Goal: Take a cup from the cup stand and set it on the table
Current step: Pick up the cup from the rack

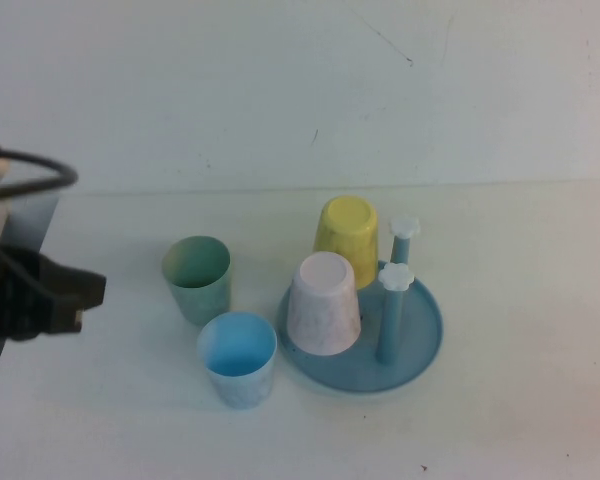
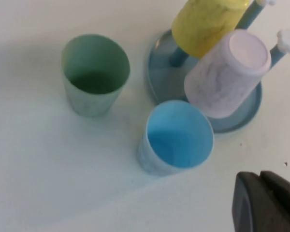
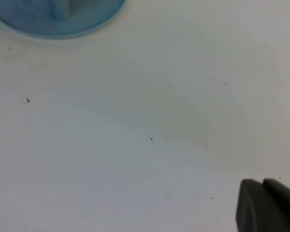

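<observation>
The high view shows the left gripper, near the table's left edge, well apart from the cups; whether its fingers are spread I cannot tell. The right gripper appears only in its wrist view (finger state likewise unclear). The white table meets a pale wall. The cup, pale pink and speckled, sits inverted on the cup stand, mid-table.
</observation>
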Controlling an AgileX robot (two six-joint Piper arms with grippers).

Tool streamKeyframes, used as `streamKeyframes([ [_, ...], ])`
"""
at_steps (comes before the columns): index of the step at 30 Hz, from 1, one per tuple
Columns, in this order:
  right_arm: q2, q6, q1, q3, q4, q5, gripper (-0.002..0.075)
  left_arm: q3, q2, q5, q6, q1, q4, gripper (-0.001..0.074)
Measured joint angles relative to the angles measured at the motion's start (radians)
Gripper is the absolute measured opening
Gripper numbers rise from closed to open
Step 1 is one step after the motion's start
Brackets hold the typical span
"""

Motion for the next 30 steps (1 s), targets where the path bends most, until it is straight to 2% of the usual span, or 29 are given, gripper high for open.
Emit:
streamKeyframes([
  [6,0.0,-0.009,0.0,0.0,0.0,0.0,-0.0001,-0.191,0.206,0.044,0.01,-0.031,-0.016,-0.0003],
  [15,0.001,-0.019,0.0,0.0,-0.008,-0.017,-0.0001,-0.345,0.382,-0.04,-0.019,-0.294,0.082,-0.0003],
  [18,0.001,-0.019,0.0,0.022,-0.008,-0.049,-0.0001,-0.386,0.446,-0.044,-0.023,-0.364,0.117,0.0022],
  [20,0.001,-0.019,0.0,0.03,-0.008,-0.056,-0.0001,-0.419,0.487,-0.035,-0.023,-0.406,0.145,0.0087],
  [21,0.001,-0.019,0.0,0.03,-0.008,-0.061,-0.0001,-0.437,0.509,-0.028,-0.025,-0.425,0.163,0.0146],
  [26,0.001,-0.019,0.0,0.03,-0.008,-0.076,-0.0001,-0.511,0.606,-0.009,-0.031,-0.49,0.203,0.0561],
  [28,0.001,-0.019,0.0,0.03,-0.008,-0.078,-0.0001,-0.54,0.638,-0.008,-0.048,-0.496,0.212,0.0633],
  [30,0.001,-0.019,0.0,0.03,-0.008,-0.08,-0.0001,-0.573,0.673,-0.008,-0.072,-0.498,0.217,0.0666],
])
